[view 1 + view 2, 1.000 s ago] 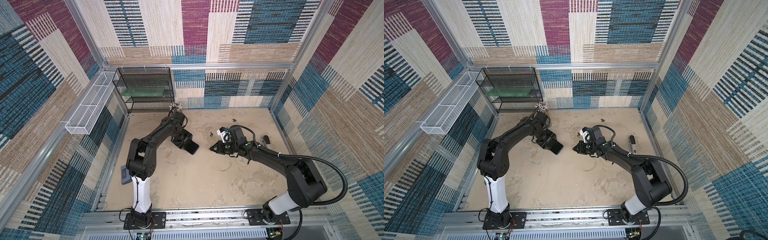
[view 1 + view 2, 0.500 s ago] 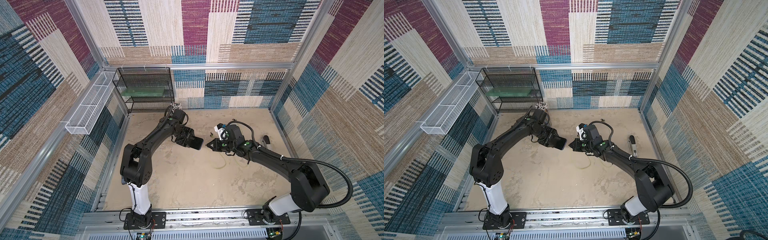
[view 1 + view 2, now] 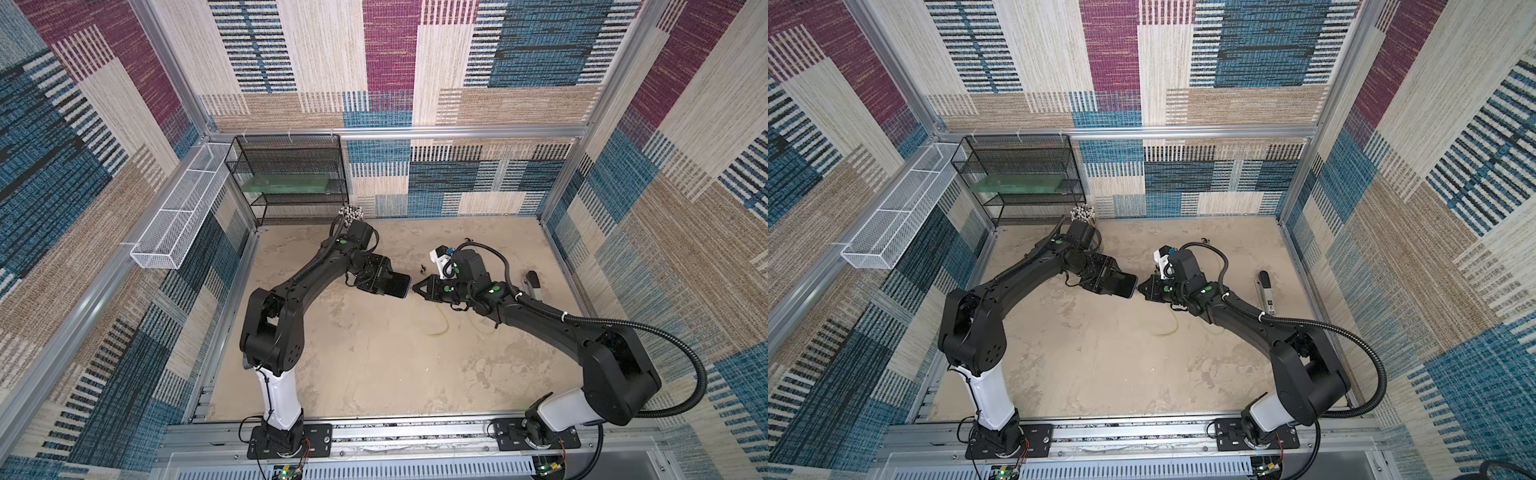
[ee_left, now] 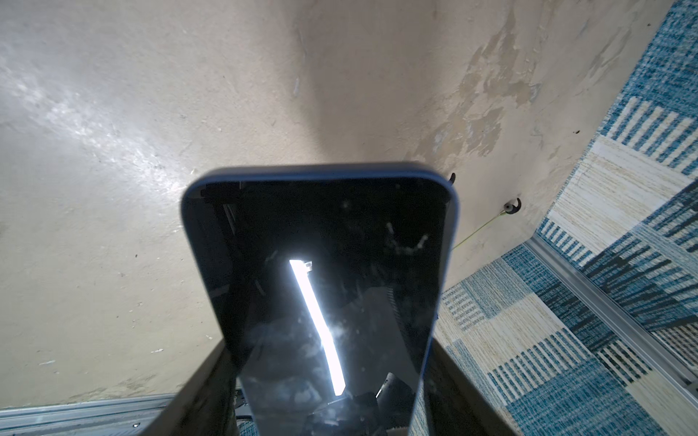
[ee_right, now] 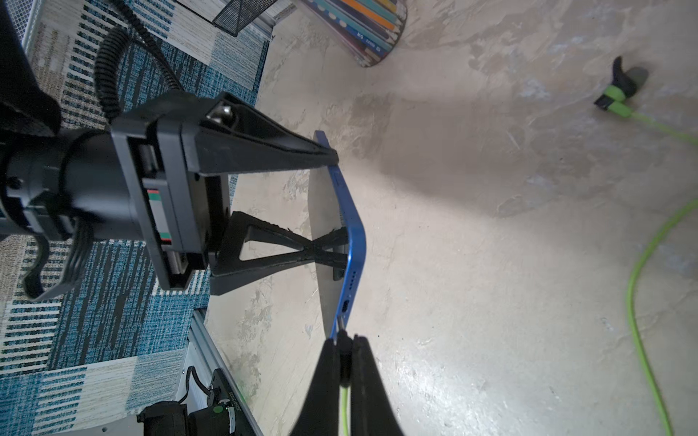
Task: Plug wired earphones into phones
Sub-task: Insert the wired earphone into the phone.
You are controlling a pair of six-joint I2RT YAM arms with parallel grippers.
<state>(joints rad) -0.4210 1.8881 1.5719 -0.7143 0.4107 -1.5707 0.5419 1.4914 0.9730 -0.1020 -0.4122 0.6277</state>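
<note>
My left gripper [image 3: 385, 281] is shut on the phones, one black smartphone [image 3: 397, 285] with a blue edge, held above the floor by its long sides. The glossy screen [image 4: 321, 264] fills the lower middle of the left wrist view. My right gripper [image 5: 344, 341] is shut on the earphones' black plug [image 5: 343, 355]. The plug's metal tip touches the phone's end [image 5: 349, 234] beside its port; I cannot tell if it is in. The yellow-green cord [image 5: 638, 264] trails over the floor to a black earbud [image 5: 623, 85]. In both top views the phone's end meets the right gripper's tip.
A black wire shelf [image 3: 291, 183] and a white wire basket [image 3: 178, 216] stand at the back left. A cup of pencils [image 5: 362, 30] is behind the left arm. A black and grey object [image 3: 1266, 291] lies by the right wall. Loose cord [image 3: 440, 328] loops under the right arm.
The left arm has carried the phone to the right towards the middle. The right gripper has risen with the plug, up to the phone's end.
</note>
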